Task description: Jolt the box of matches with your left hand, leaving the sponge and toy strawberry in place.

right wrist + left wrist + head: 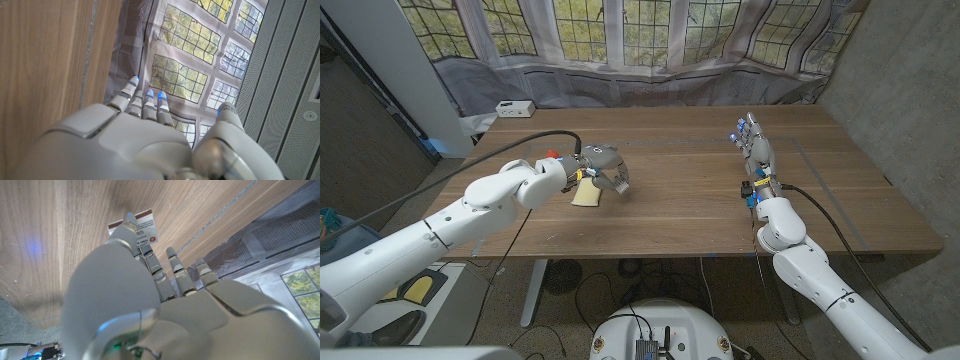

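Note:
The box of matches point(146, 229), white with a dark red stripe, is held above the wooden table point(690, 200) between my left hand's thumb and fingertips point(129, 218) in the left wrist view; one fingertip overlaps its near edge. My left hand point(604, 166) hovers left of the table's middle, fingers bent down and apart, holding the box. In the head view the box shows at the hand's fingertips. A yellow sponge point(585, 194) lies just under the wrist. The red toy strawberry point(552, 155) peeks out behind the forearm. My right hand point(757, 152) stands upright at the right with its fingers spread.
A small white box point(513, 108) sits at the table's back left corner. A curtain and windows point(620, 40) stand behind the far edge. A black cable point(535, 140) arches over my left arm.

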You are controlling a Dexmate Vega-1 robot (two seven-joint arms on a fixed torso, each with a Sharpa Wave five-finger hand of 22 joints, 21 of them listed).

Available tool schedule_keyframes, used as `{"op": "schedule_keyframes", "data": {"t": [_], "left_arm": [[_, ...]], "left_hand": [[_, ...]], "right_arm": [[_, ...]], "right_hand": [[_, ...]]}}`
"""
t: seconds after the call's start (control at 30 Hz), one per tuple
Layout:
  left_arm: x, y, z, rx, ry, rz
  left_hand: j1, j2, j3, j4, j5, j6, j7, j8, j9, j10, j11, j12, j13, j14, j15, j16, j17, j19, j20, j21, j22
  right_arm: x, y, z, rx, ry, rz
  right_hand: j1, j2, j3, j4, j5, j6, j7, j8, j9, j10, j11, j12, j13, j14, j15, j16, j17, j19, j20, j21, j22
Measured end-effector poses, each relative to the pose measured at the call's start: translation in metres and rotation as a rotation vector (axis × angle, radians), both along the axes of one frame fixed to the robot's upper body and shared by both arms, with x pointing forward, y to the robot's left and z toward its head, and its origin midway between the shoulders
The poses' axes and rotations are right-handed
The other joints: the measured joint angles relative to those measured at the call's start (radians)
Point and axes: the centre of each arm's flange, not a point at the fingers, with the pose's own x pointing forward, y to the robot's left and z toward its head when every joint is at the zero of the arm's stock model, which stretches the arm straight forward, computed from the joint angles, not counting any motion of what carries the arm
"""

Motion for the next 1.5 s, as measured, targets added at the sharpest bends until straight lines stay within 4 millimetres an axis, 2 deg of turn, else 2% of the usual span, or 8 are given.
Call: {"op": "schedule_keyframes", "data": {"t": [0.7, 0.77, 0.8, 0.83, 1.07, 1.5], "left_arm": [[-0.015, 0.009, 0.026, -0.079, -0.092, -0.001], [-0.020, 0.011, 0.034, -0.095, -0.112, -0.001], [-0.020, 0.011, 0.035, -0.097, -0.115, -0.001], [-0.021, 0.012, 0.037, -0.105, -0.122, -0.001], [-0.025, 0.016, 0.047, -0.148, -0.159, -0.004], [-0.030, 0.016, 0.055, -0.235, -0.234, -0.028]], "left_hand": [[0.000, 0.000, -0.005, 0.000, 0.003, 0.000, 0.000, -0.006, 0.004, 0.001, 0.000, -0.005, 0.004, 0.000, 0.000, 0.000, 0.000, 0.007, -0.003, 0.000, 0.000], [0.000, 0.000, -0.005, 0.000, 0.003, 0.000, 0.000, -0.006, 0.004, 0.018, 0.000, -0.009, 0.004, 0.000, 0.000, 0.000, 0.000, 0.010, -0.003, 0.000, 0.000], [0.000, 0.000, -0.005, 0.000, 0.003, 0.010, 0.011, -0.007, 0.004, 0.018, 0.000, -0.009, 0.004, 0.000, 0.000, 0.000, 0.000, 0.010, -0.003, 0.000, 0.000], [0.000, 0.000, -0.006, 0.000, 0.003, 0.010, 0.011, -0.008, 0.004, 0.024, 0.007, -0.009, 0.004, 0.000, 0.000, 0.000, 0.000, 0.010, -0.003, 0.000, 0.000], [0.000, 0.000, -0.007, -0.002, 0.003, 0.013, 0.009, -0.003, 0.003, 0.025, 0.007, -0.012, 0.004, 0.000, 0.000, -0.004, -0.001, 0.014, 0.001, 0.000, 0.000], [-0.003, -0.003, -0.011, -0.006, 0.000, 0.027, 0.002, -0.003, 0.003, 0.038, 0.005, -0.019, 0.004, 0.000, 0.000, -0.011, -0.002, 0.028, -0.003, 0.000, -0.002]], "right_arm": [[0.004, 0.001, 0.002, 0.005, -0.006, 0.010], [0.004, 0.001, 0.002, 0.005, -0.008, 0.012], [0.004, 0.000, 0.002, 0.005, -0.008, 0.012], [0.004, 0.000, 0.003, 0.005, -0.009, 0.012], [0.006, -0.001, 0.004, 0.002, -0.007, 0.012], [0.010, -0.008, 0.005, 0.001, -0.011, 0.017]], "right_hand": [[0.000, 0.000, 0.000, 0.000, 0.000, 0.000, 0.000, 0.000, 0.000, 0.005, -0.006, 0.000, 0.000, 0.004, -0.003, 0.005, 0.000, 0.000, 0.000, 0.000, 0.000], [0.000, 0.000, 0.000, 0.000, 0.000, 0.004, -0.004, 0.000, 0.000, 0.010, -0.010, 0.000, 0.000, 0.008, 0.000, 0.005, 0.000, 0.006, 0.001, 0.000, 0.000], [0.000, 0.000, 0.000, 0.000, 0.000, 0.004, -0.004, 0.000, 0.000, 0.011, -0.011, 0.000, 0.000, 0.009, 0.002, 0.005, 0.000, 0.008, 0.000, 0.001, 0.000], [0.000, 0.000, 0.000, 0.000, 0.000, 0.006, -0.006, 0.000, 0.000, 0.011, -0.011, 0.000, 0.000, 0.012, 0.000, 0.005, 0.000, 0.009, -0.002, 0.004, 0.000], [0.000, 0.000, 0.000, 0.000, 0.000, 0.006, -0.006, 0.000, 0.000, 0.016, -0.006, 0.000, 0.000, 0.015, -0.003, 0.005, 0.000, 0.009, -0.002, 0.005, 0.000], [-0.004, 0.004, 0.000, 0.000, 0.000, 0.005, -0.005, 0.000, 0.000, 0.022, -0.011, 0.008, 0.000, 0.014, -0.003, 0.005, 0.000, 0.009, -0.002, 0.005, 0.000]]}}
